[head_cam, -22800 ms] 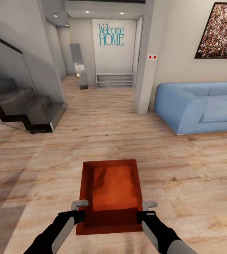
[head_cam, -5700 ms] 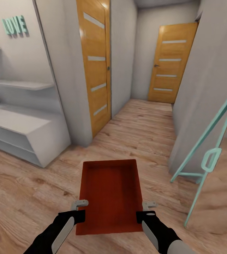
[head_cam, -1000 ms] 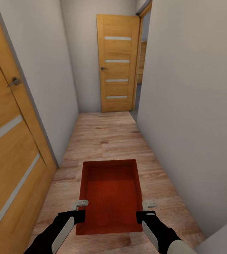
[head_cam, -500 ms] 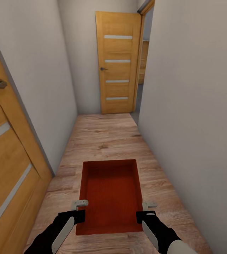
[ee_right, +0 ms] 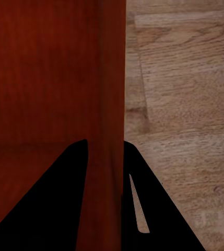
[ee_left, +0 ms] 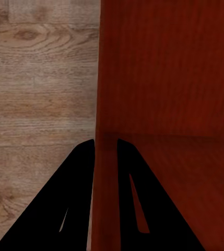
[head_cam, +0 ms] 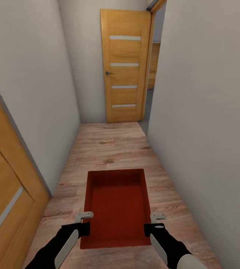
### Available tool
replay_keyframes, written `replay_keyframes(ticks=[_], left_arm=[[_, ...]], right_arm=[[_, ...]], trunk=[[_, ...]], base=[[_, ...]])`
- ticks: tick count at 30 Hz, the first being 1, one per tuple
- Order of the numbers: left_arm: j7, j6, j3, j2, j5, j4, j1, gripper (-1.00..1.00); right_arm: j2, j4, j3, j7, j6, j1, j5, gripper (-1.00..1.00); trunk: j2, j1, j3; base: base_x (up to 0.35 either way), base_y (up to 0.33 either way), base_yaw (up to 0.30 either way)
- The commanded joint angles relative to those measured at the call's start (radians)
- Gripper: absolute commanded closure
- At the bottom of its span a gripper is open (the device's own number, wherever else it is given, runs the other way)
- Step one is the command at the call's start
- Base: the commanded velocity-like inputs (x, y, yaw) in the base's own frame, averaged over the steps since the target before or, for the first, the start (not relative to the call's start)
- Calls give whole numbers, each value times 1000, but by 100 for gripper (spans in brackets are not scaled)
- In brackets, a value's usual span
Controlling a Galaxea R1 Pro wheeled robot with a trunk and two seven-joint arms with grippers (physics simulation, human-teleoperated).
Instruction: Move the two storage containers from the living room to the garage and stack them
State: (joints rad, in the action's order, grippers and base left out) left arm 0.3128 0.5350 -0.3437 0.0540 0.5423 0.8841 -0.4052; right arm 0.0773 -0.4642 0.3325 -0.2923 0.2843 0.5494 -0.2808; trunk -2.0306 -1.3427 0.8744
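One orange-red open-top storage container (head_cam: 117, 207) hangs in front of me above a light wood plank floor, carried between both arms. My left gripper (head_cam: 84, 216) is shut on its left wall, and the left wrist view has that wall (ee_left: 105, 172) pinched between the two black fingers (ee_left: 70, 204). My right gripper (head_cam: 157, 216) is shut on the right wall, seen in the right wrist view as a red wall (ee_right: 107, 172) clamped between the fingers (ee_right: 143, 204). The container is empty.
I am in a narrow hallway with plain white walls close on both sides. An open wooden slatted door (head_cam: 125, 67) stands at the far end, with an open doorway (head_cam: 151, 74) just right of it. Another wooden door (head_cam: 4, 194) lines the near left.
The view has advanced down the hallway: the left door slid back partly out of view and the end door came closer. The container and both grippers kept their hold.
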Motion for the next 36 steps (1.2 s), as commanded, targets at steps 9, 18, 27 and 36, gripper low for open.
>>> replay_keyframes(ticks=[9,18,27,36], left_arm=[[9,-76,5,1,-1,16,-1,100],[9,-76,5,1,-1,16,-1,100],[9,-76,5,1,-1,16,-1,100],[9,-76,5,1,-1,16,-1,100]], right_arm=[[-1,-1,2,-5,4,0,-12,100],[-2,-1,2,-4,5,0,-12,100],[-1,-1,2,-4,5,0,-12,100],[-2,-1,2,-4,6,0,-12,100]], trunk=[[0,0,1],[0,0,1],[0,0,1],[0,0,1]], base=[[344,0,0],[344,0,0],[344,0,0],[344,0,0]])
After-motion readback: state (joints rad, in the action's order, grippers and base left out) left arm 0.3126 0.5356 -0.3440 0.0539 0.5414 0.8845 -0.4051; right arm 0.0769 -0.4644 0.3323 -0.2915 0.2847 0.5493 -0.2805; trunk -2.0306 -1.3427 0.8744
